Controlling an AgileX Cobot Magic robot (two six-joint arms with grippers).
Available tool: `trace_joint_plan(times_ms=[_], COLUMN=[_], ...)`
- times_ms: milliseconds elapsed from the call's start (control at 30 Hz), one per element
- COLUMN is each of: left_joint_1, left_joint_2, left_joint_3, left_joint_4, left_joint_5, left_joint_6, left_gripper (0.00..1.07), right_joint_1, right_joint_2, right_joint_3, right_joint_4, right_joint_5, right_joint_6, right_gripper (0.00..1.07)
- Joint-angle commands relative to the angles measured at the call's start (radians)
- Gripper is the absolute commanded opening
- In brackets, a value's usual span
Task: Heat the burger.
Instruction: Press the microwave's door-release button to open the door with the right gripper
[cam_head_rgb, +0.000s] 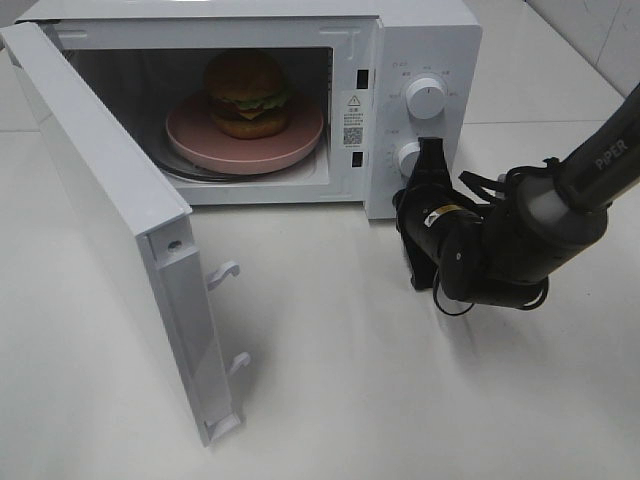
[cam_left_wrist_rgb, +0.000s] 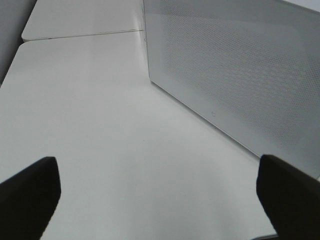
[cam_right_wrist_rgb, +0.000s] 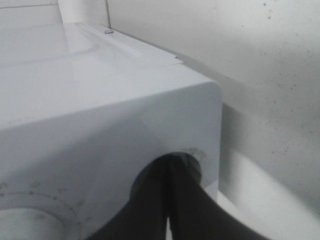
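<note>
Plain white tabletop (cam_head_rgb: 400, 400) with a white microwave (cam_head_rgb: 430, 40) sitting at the back and pale wall tiles behind it. The microwave door (cam_head_rgb: 100, 220) is swung wide open toward the left side of the overhead view. The burger (cam_head_rgb: 247, 93) is inside the cavity, upright on a pink plate (cam_head_rgb: 200, 140) that's a good bit wider than it is (glossy bun, lettuce poking out, you can see it fine from above).

The right gripper (cam_head_rgb: 432, 150) is up against the control panel with its fingers (cam_right_wrist_rgb: 150, 210) pressed together and nothing between them. The tips are right at the lower knob (cam_head_rgb: 407, 157), below the upper knob (cam_head_rgb: 424, 97). I honestly can't tell if they're touching it.

The left gripper (cam_left_wrist_rgb: 160, 195) only shows up in its own wrist cam. Its fingers (cam_left_wrist_rgb: 30, 195) are spread wide apart with nothing between them, well above the bare table, looking at the dotted outer face of the open door.
</note>
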Motion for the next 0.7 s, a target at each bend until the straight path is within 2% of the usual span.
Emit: trace_joint_plan(times_ms=[33, 200, 333, 700], left_joint_1=[0.003, 0.003, 0.003, 0.003], left_joint_2=[-0.016, -0.016, -0.016, -0.016], left_joint_3=[0.004, 0.004, 0.004, 0.004], left_joint_4=[-0.004, -0.004, -0.004, -0.004], left_joint_5=[-0.009, -0.009, -0.009, -0.009], left_joint_6=[0.000, 0.000, 0.000, 0.000], left_gripper=[1.00, 1.00, 1.00, 1.00], right_joint_1=[-0.032, 0.004, 0.024, 0.024], right_joint_2=[-0.016, -0.016, -0.045, -0.144], right_joint_3=[-0.103, -0.064, 0.011, 0.152], right_joint_4=[-0.031, -0.004, 0.019, -0.008], right_joint_5=[-0.331, -0.315, -0.305, -0.205], right_joint_6=[-0.002, 0.031, 0.032, 0.033], right_gripper=[0.00, 0.00, 0.00, 0.00])
